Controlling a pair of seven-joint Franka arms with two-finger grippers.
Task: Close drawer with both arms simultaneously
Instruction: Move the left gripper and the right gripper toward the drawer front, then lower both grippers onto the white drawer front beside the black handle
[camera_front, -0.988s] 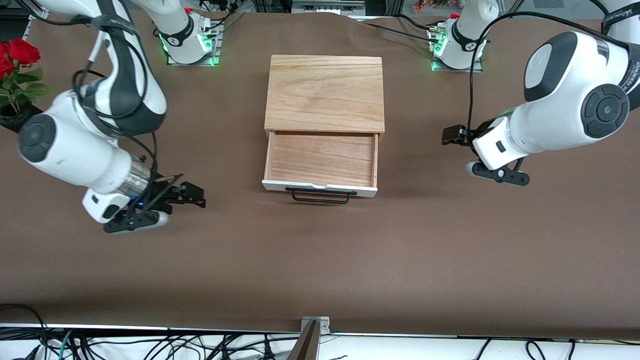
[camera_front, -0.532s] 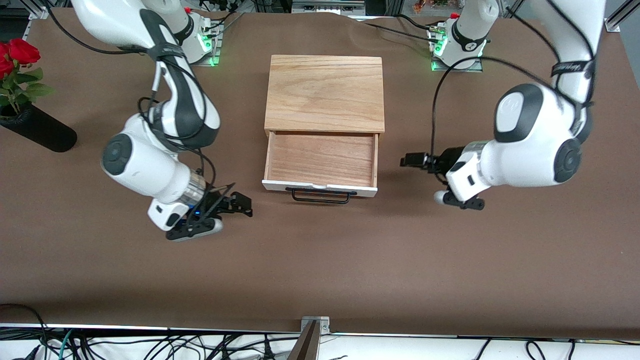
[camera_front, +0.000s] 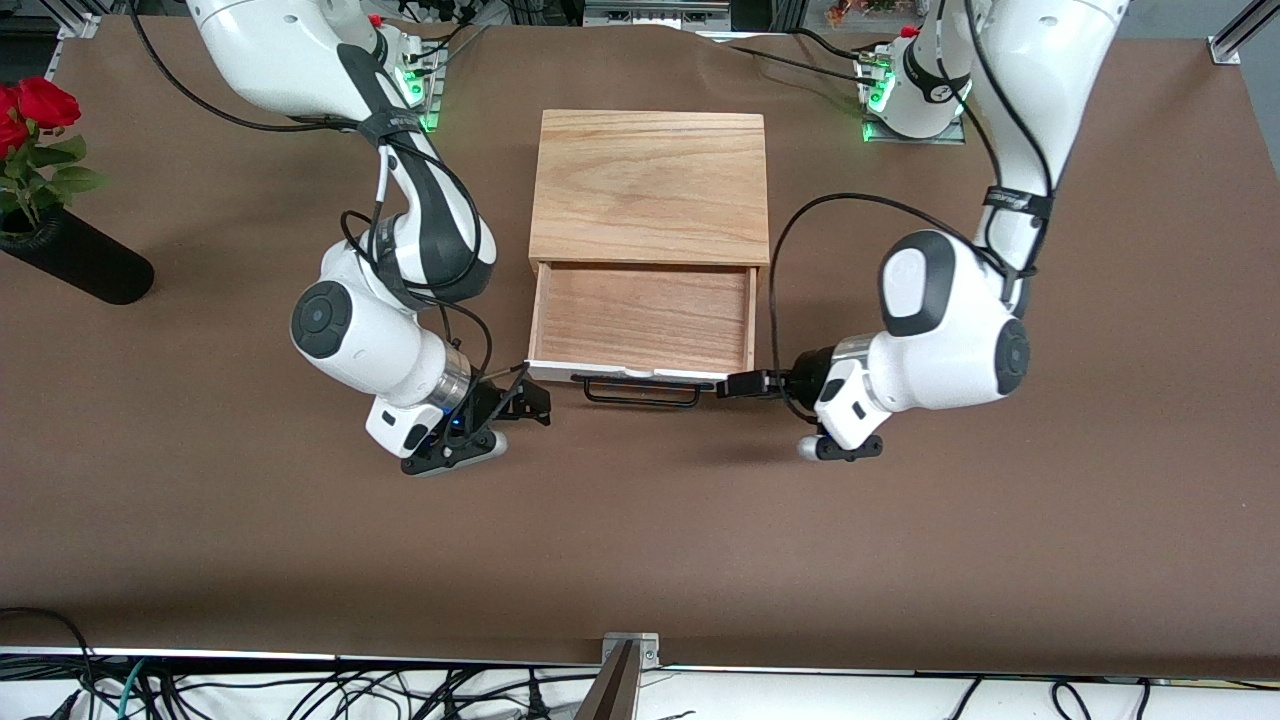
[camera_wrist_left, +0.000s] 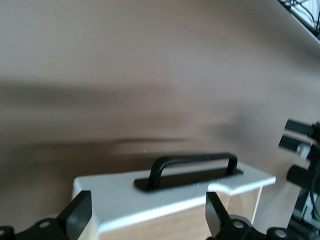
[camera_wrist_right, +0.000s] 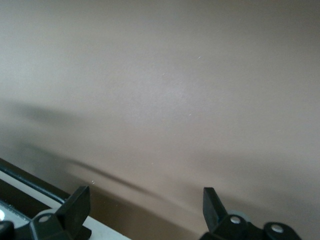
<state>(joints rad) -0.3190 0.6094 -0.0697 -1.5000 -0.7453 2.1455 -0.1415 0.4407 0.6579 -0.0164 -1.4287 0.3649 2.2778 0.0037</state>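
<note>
Both grippers have closed in on the drawer (camera_front: 642, 325) since half a second ago, and you can see each arm swung inward from its end of the table. Your left gripper (camera_front: 742, 384) now sits at the white front panel's corner toward the left arm's end, fingers (camera_wrist_left: 80, 215) spread apart with the panel and black wire handle (camera_wrist_left: 192, 167) showing between them. Your right gripper (camera_front: 532, 399) has come up to the panel's other corner, fingers (camera_wrist_right: 76, 205) likewise spread, gripping nothing. Your drawer has not moved: it stays pulled out of the light-wood box (camera_front: 651, 186) at the table's (camera_front: 640, 540) middle, its tray bare.
</note>
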